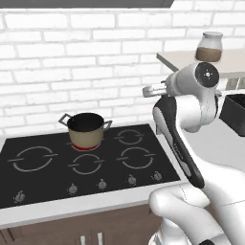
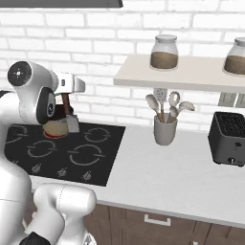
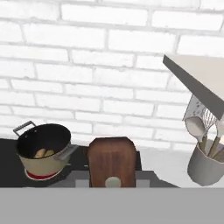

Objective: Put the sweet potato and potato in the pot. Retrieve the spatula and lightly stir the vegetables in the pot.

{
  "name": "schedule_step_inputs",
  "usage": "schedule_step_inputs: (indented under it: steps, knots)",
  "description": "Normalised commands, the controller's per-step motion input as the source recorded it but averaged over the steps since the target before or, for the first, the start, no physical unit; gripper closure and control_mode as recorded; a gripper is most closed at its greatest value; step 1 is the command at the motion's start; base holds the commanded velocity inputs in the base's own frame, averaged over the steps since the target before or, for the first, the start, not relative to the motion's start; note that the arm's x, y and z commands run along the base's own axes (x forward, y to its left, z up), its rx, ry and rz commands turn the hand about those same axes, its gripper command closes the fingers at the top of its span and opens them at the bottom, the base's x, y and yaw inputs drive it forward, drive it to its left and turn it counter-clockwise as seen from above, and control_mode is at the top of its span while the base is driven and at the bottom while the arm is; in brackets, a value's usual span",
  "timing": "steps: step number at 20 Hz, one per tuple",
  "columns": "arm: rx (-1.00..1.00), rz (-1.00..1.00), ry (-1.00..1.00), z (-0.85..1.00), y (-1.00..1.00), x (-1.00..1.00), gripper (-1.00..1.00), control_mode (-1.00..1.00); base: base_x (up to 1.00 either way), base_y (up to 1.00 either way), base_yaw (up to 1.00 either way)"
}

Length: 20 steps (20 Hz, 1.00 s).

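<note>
The pot [image 1: 86,130] sits on the back burner of the black cooktop [image 1: 43,182], over a ring glowing red, its two thin loop handles sticking out to either side. From the hand view, down inside the pot [image 3: 43,148], there are pale yellowish lumps [image 3: 43,153] lying on the dark bottom, the vegetables, though which is which is hard to tell.

And here's the spatula [image 3: 112,162]: its reddish-brown handle stands right up in the middle of the hand view, end-on to the camera. The fingers are clamped together on that handle. In the right base view the gripper [image 2: 66,98] hangs above the cooktop's back edge, close to the brick wall, with the spatula [image 2: 72,123] dangling from it, blade down, just beside the pot [image 2: 56,127], which is largely hidden behind the arm.

Moving out to the right along the table [image 2: 191,177]: a grey utensil holder [image 2: 164,130] full of round-headed spoons and ladles, then a dark toaster [image 2: 228,139] well apart from it. Above them, a shelf [image 2: 191,72] on the wall carries two lidded glass jars [image 2: 164,51] of brown stuff.
</note>
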Motion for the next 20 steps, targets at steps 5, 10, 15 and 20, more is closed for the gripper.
schedule_step_inputs:
  steps: [5, 10, 15, 20]
  knots:
    - [-0.1, 0.0, 0.0, -0.04, 0.06, 0.04, 1.0, 1.0, 0.0, 0.42, 0.0]
    - [0.0, 0.0, 0.0, 0.0, 0.0, 0.0, 1.0, 1.0, 0.01, 1.0, 0.0]
    - [0.0, 0.0, 0.0, 0.0, 0.0, 0.0, 1.0, 1.0, 0.15, 0.92, 0.0]
    - [0.0, 0.0, 0.0, 0.0, 0.0, 0.0, 1.0, 1.0, 0.52, 0.25, 0.0]
